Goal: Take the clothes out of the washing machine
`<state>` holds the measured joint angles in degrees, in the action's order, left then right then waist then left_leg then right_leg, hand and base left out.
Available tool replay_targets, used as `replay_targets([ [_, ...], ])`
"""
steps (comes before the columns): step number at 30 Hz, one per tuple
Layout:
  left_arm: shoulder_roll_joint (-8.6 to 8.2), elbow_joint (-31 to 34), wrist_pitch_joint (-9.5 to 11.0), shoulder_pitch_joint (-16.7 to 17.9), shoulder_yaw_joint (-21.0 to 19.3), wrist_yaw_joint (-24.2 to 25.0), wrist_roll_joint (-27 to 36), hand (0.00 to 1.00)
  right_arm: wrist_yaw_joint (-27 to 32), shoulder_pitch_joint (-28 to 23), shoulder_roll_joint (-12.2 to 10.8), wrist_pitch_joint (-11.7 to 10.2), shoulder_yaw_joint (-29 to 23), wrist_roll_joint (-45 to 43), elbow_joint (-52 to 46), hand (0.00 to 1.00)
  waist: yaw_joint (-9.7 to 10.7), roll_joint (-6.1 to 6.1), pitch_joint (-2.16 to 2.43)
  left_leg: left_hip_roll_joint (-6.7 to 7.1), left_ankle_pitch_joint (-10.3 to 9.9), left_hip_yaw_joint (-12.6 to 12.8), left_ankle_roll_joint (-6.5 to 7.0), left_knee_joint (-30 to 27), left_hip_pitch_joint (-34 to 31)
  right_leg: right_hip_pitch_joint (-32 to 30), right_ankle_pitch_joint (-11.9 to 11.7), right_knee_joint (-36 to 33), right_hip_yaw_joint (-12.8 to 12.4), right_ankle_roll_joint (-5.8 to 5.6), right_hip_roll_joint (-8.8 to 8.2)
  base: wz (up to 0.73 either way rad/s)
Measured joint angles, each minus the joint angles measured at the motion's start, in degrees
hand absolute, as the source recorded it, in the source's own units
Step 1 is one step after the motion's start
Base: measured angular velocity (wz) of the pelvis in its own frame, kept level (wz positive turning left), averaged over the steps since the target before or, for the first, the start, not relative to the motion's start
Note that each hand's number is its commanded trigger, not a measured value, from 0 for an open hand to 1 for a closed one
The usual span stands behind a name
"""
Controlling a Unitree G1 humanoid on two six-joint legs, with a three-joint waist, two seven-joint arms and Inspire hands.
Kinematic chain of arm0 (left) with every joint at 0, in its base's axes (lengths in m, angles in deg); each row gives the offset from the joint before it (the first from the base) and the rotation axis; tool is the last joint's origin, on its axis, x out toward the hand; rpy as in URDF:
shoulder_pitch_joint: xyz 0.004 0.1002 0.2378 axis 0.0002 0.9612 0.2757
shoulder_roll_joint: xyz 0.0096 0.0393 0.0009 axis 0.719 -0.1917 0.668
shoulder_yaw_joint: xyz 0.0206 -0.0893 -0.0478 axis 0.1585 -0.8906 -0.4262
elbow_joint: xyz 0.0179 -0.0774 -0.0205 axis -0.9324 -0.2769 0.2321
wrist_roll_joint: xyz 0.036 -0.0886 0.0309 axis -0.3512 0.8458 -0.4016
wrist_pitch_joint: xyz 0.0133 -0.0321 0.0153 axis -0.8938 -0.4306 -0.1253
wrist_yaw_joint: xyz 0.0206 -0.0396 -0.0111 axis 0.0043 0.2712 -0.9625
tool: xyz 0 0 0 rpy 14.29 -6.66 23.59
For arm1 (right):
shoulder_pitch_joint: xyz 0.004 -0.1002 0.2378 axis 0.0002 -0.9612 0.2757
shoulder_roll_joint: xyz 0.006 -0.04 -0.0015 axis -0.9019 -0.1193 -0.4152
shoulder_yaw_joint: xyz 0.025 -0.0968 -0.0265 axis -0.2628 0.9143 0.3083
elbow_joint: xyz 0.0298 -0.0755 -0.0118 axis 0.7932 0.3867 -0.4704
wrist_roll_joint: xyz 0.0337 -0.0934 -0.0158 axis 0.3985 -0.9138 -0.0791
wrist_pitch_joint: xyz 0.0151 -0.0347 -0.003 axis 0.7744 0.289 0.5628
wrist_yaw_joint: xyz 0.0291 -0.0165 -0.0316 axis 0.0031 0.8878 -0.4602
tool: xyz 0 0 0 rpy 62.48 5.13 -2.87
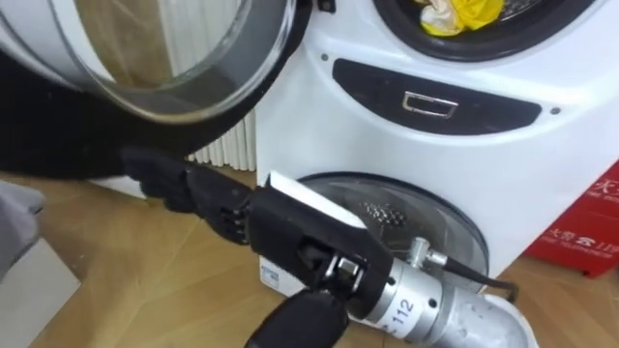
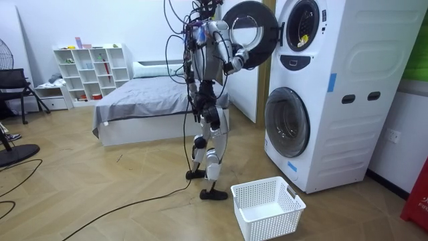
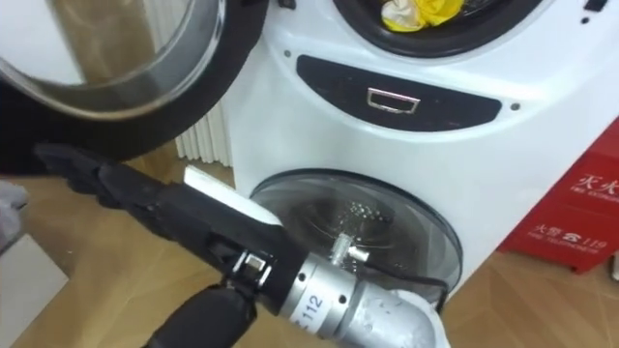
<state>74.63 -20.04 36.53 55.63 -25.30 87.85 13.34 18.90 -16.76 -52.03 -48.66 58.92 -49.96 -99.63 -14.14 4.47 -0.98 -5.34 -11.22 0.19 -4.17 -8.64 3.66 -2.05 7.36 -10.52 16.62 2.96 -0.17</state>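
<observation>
The robot stands on the wooden floor (image 2: 134, 194) facing a stacked pair of machines (image 2: 348, 87), near the open door (image 1: 164, 58) of the upper one. Its right arm is raised towards that door.

In the eye views the right robot hand (image 1: 242, 211) reaches in from the lower right and points left, below the door's round glass. Its dark fingers (image 1: 179, 186) are stretched out nearly straight and hold nothing. They lie close under the door's dark rim, but whether they touch it is hard to make out.

The clothes (image 1: 464, 14) are inside the upper drum, a yellow and pale bundle lying at the front of the opening, up and to the right of the hand and well apart from it. Below the opening is a dark panel (image 1: 435, 97) with a small silver frame on it. Under that, the lower door (image 1: 416, 208) is shut, and the robot's wrist crosses in front of it.

A white basket (image 2: 267, 207) sits on the floor in front of the lower machine, to the room view's right of the robot's feet. A red box (image 1: 590, 227) stands to the right of the machines. A bed (image 2: 147, 100) with a grey cover is behind the robot.
</observation>
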Motion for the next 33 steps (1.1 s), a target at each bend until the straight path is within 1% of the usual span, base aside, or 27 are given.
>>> replay_targets([
  [1,-0.01,0.0,0.0,0.17,-0.46,-0.56,-0.06,0.0,1.02,-0.45,0.69,0.0,-1.41,-2.16,0.0,0.0,0.86,0.15,0.11,-0.06,0.0,1.05,0.0,0.0,0.1,0.03,0.01,-0.01,-0.07,-0.02,0.0,0.0],
  [2,-0.22,-0.02,-0.01,0.41,-0.96,-0.97,-0.08,0.0,2.04,-0.58,1.27,0.0,-3.22,-4.35,-0.02,0.0,1.82,0.18,0.12,-0.04,-0.01,1.83,0.02,0.0,0.1,0.02,0.02,0.04,-0.2,-0.02,-0.07,0.0],
  [3,-0.3,-0.02,-0.01,0.44,-1.11,-1.09,0.02,0.0,2.74,-0.74,1.52,0.0,-4.2,-5.32,-0.1,0.0,2.36,0.22,0.16,0.01,-0.01,1.99,0.02,-0.02,0.05,-0.01,0.02,0.04,-0.2,-0.05,-0.13,0.0],
  [4,-0.53,-0.02,-0.02,0.45,-2.0,-1.09,0.03,0.0,4.39,-0.93,2.07,0.0,-6.25,-7.2,-0.23,0.0,3.12,0.32,0.25,0.07,-0.02,2.35,0.03,0.01,0.0,-0.01,0.07,0.02,-0.22,-0.16,-0.23,0.0],
  [5,-0.61,-0.02,-0.06,0.47,-2.4,-1.1,-0.01,0.0,5.23,-1.03,2.21,0.0,-7.47,-8.22,-0.23,0.0,3.45,0.18,0.18,0.07,-0.04,2.66,0.06,0.02,0.05,-0.04,0.05,0.01,-0.38,-0.21,-0.21,0.0],
  [7,-1.03,0.02,-0.19,0.44,-4.39,-1.39,-0.05,0.0,9.36,-1.11,2.13,0.0,-11.9,-11.37,-0.39,0.0,4.83,-0.12,0.29,0.03,-0.16,3.52,0.27,0.05,0.08,-0.12,-0.12,-0.03,-0.85,-0.36,-0.09,-0.07],
  [8,-1.17,0.45,-0.42,0.19,-4.44,-1.81,-0.04,0.0,11.66,-1.11,2.16,0.0,-13.66,-12.13,-0.75,0.0,5.18,-0.52,0.63,-0.15,-0.45,4.27,0.74,0.09,0.11,-0.31,-0.31,-0.06,-1.12,-0.35,0.09,-0.11],
  [10,-1.32,0.76,-0.73,0.21,-4.38,-2.11,0.0,0.0,14.87,-0.99,2.14,0.0,-15.12,-12.57,-1.26,0.0,5.33,-1.12,1.29,-0.15,-0.5,4.95,0.81,0.43,0.53,-0.44,-0.57,-0.16,-1.9,-0.38,0.2,-0.22],
  [11,-1.27,0.52,-0.9,0.21,-4.38,-2.39,0.07,0.0,16.9,-0.73,2.14,0.0,-15.21,-12.62,-1.34,0.0,5.73,-1.49,1.5,-0.13,-0.5,5.43,0.81,0.55,1.08,-0.3,-0.58,-0.38,-2.33,-0.39,0.2,-0.2],
  [13,-1.21,0.28,-1.09,0.26,-4.39,-3.14,0.34,0.0,18.89,-0.38,2.21,0.0,-15.5,-12.62,-1.34,0.0,6.64,-1.74,1.79,-0.1,-0.49,5.63,0.82,0.47,1.37,-0.18,-0.59,-0.63,-2.5,-0.4,0.15,-0.08],
  [14,-1.22,-0.06,-1.16,-0.15,-4.45,-3.34,0.31,0.0,19.87,-0.09,2.31,0.0,-16.42,-12.46,-1.31,0.0,7.2,-1.82,1.73,-0.09,-0.49,5.66,0.82,0.44,1.6,-0.03,-0.59,-0.72,-2.5,-0.4,0.12,0.0],
  [15,-1.22,-0.04,-1.17,-0.19,-4.45,-3.33,0.14,0.0,20.27,0.27,2.36,0.0,-16.98,-12.15,-1.1,0.0,7.35,-1.97,1.63,-0.09,-0.48,5.66,0.82,0.43,1.66,0.08,-0.59,-0.71,-2.47,-0.4,0.11,-0.03],
  [16,-1.24,-0.05,-1.24,-0.2,-4.44,-3.23,0.07,0.0,21.25,1.58,2.36,0.0,-17.98,-10.68,-0.1,0.0,7.89,-2.15,1.49,-0.09,-0.48,5.71,0.83,0.42,1.94,0.28,-0.59,-0.72,-2.61,-0.4,0.13,0.0],
  [17,-1.27,-0.16,-1.23,-0.26,-4.44,-3.19,0.08,0.0,21.81,2.14,2.36,0.01,-18.59,-10.24,0.25,0.0,8.0,-2.13,1.45,-0.1,-0.48,5.77,0.83,0.4,2.0,0.38,-0.59,-0.72,-2.61,-0.4,0.11,0.0],
  [19,-1.34,-1.29,-1.63,-1.25,-4.37,-3.09,0.08,0.0,24.07,5.04,2.28,0.04,-20.37,-8.15,2.37,0.0,8.23,-2.14,1.34,-0.13,-0.47,5.8,0.83,0.29,2.08,0.51,-0.58,-0.64,-2.68,-0.4,0.17,0.0],
  [20,-1.49,-1.35,-2.21,-1.83,-4.31,-2.99,0.09,0.0,24.77,6.38,2.18,0.05,-20.83,-7.23,3.13,0.0,8.2,-2.1,1.14,-0.14,-0.47,5.79,0.83,0.26,2.09,0.56,-0.59,-0.5,-2.7,-0.38,0.19,0.0],
  [21,-1.57,-1.47,-2.36,-1.9,-4.31,-2.94,0.09,0.0,25.06,6.9,2.15,0.05,-20.92,-6.92,3.44,0.0,8.17,-2.06,1.06,-0.14,-0.47,5.79,0.83,0.25,2.09,0.6,-0.59,-0.4,-2.7,-0.37,0.2,0.0],
  [22,-1.61,-1.78,-2.47,-2.05,-4.28,-2.82,0.09,0.0,25.53,7.5,2.14,0.05,-21.0,-6.18,3.86,0.0,8.12,-1.84,0.85,-0.14,-0.47,5.78,0.83,0.22,2.1,0.67,-0.6,-0.31,-2.67,-0.37,0.21,0.0],
  [24,-1.6,-1.75,-2.59,-2.03,-4.28,-2.82,0.08,0.0,26.08,7.54,2.14,0.05,-21.06,-5.16,3.91,0.0,8.09,-1.47,0.66,-0.16,-0.47,5.74,0.83,0.2,2.07,0.73,-0.6,-0.17,-2.55,-0.37,0.22,0.02],
  [25,-1.65,-1.71,-2.9,-2.04,-4.27,-2.75,0.06,0.0,26.25,7.54,2.14,0.05,-21.06,-4.75,4.04,0.0,7.99,-1.31,0.62,-0.15,-0.47,5.72,0.83,0.2,2.07,0.81,-0.6,-0.12,-2.41,-0.38,0.19,0.03],
  [27,-1.64,-1.5,-3.32,-2.12,-4.27,-2.73,0.08,0.0,26.82,7.58,2.13,0.05,-21.06,-4.37,4.18,0.0,7.75,-1.15,0.72,-0.11,-0.47,5.72,0.83,0.2,2.06,0.85,-0.56,-0.05,-2.33,-0.45,0.14,0.0],
  [33,-1.65,-0.95,-3.35,-2.64,-4.19,-2.66,0.28,0.0,29.15,8.44,2.14,0.05,-21.05,-2.05,4.49,0.0,7.72,-1.09,0.7,-0.08,-0.47,5.74,0.83,0.23,2.07,0.71,-0.53,0.04,-2.38,-0.5,0.13,-0.01],
])
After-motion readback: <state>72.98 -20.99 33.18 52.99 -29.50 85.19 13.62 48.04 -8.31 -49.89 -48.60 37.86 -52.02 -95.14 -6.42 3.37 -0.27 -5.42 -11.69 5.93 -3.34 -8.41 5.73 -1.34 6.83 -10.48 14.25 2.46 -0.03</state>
